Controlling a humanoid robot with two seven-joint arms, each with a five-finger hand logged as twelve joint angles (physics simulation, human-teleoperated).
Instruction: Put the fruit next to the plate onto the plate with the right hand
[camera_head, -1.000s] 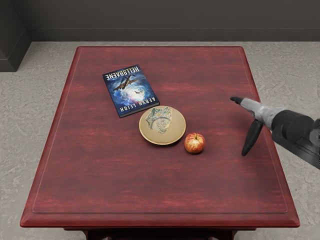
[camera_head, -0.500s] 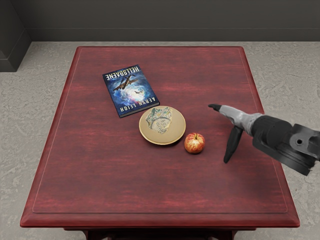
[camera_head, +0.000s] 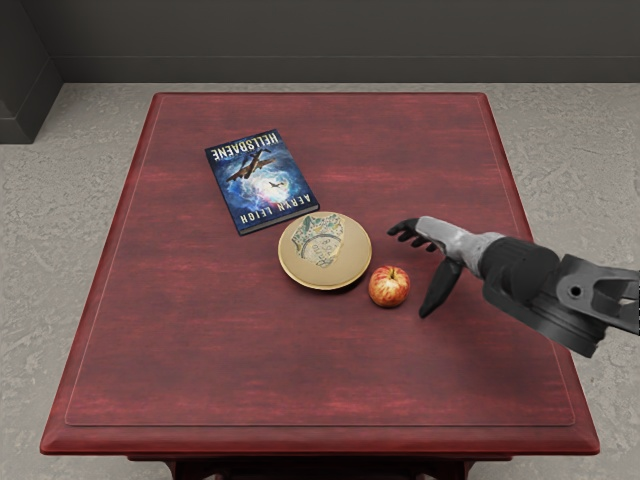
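Observation:
A red-and-yellow apple sits on the table just right of and slightly nearer than a tan plate with a greenish pattern in its middle. My right hand comes in from the right edge, fingers spread open, holding nothing. Its fingertips reach toward the apple's far right side, and the thumb hangs down a short gap to the right of the apple. The hand does not touch the fruit. The left arm does not show.
A blue book with a plane on its cover lies at a slant behind and left of the plate. The dark red table has a raised border along its edges.
The right hand has moved left across the table toward the apple, and its fingers have spread out. The apple, plate and book have stayed where they were.

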